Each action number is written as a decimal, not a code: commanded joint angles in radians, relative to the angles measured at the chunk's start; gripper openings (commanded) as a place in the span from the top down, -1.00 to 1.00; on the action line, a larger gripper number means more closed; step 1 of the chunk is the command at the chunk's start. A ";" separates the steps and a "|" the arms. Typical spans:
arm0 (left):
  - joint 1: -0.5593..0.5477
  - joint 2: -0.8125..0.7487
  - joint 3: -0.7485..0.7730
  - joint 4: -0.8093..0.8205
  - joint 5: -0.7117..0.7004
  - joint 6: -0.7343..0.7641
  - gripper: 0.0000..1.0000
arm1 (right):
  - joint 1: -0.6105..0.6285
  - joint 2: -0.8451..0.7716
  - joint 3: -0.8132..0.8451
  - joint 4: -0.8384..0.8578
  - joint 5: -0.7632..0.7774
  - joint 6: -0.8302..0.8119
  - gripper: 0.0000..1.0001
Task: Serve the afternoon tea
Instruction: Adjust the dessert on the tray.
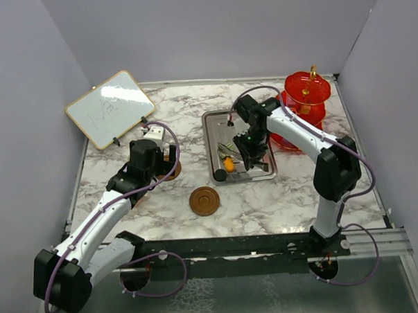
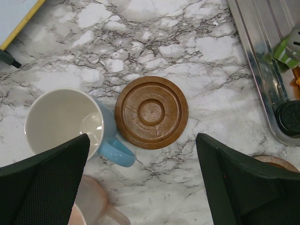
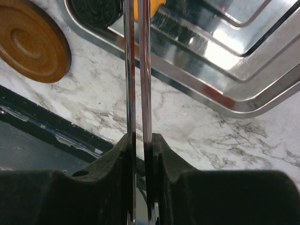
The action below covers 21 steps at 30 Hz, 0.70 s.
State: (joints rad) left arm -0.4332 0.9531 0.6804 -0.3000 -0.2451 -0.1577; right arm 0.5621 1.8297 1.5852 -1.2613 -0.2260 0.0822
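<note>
Left fingers: my left gripper [image 2: 143, 140] is spread wide with nothing in it. The left fingers [image 2: 47, 183] frame the lower corners of the wrist view above the marbled worktop [image 2: 197, 37].
Right fingers: my right gripper [image 3: 139, 140] is pinched narrow on steel tongs [image 3: 145, 70]. The two blades run up close together from between the right fingers [image 3: 178, 164]. It hangs over the near end of the steel tray [image 1: 218, 125].
Cups: the blue cup [image 2: 63, 124] stands upright on the worktop, white inside, with its handle turned toward the saucer just beside it. The pink cup [image 2: 93, 201] sits on its near side (mostly hidden under my left finger).
Saucers: one saucer [image 2: 151, 112] lies flat and bare, centred in the left wrist view. The second saucer [image 1: 204, 200] lies bare near the tray's near-left corner.
Cake pieces: a yellow-orange piece [image 1: 229, 164], a black piece [image 1: 219, 175] and a green piece [image 2: 287, 47] all lie in the tray. The tongs' blades point at the green one, but I cannot tell whether they touch it.
Stand: the red three-tier stand [image 1: 307, 97] is upright at the far right of the worktop, with its gold finial [image 1: 313, 72] on top. My right arm crosses its lowest tier, and I cannot tell what the tiers hold.
Whiteboard: the whiteboard [image 1: 110, 107] is at the far left, set at an angle.
</note>
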 commanded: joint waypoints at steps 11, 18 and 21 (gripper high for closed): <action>0.004 0.007 0.025 0.015 0.026 0.008 -0.98 | 0.001 0.187 0.311 -0.001 0.118 -0.031 0.34; 0.004 0.010 0.025 0.017 0.028 0.007 -0.98 | -0.021 0.099 0.270 0.100 0.179 0.069 0.28; 0.004 0.012 0.027 0.020 0.032 0.008 -0.98 | -0.040 -0.011 0.114 0.213 0.151 0.139 0.28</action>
State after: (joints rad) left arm -0.4332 0.9615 0.6804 -0.3000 -0.2321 -0.1577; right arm 0.5510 1.9701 1.8362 -1.1915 -0.0986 0.1116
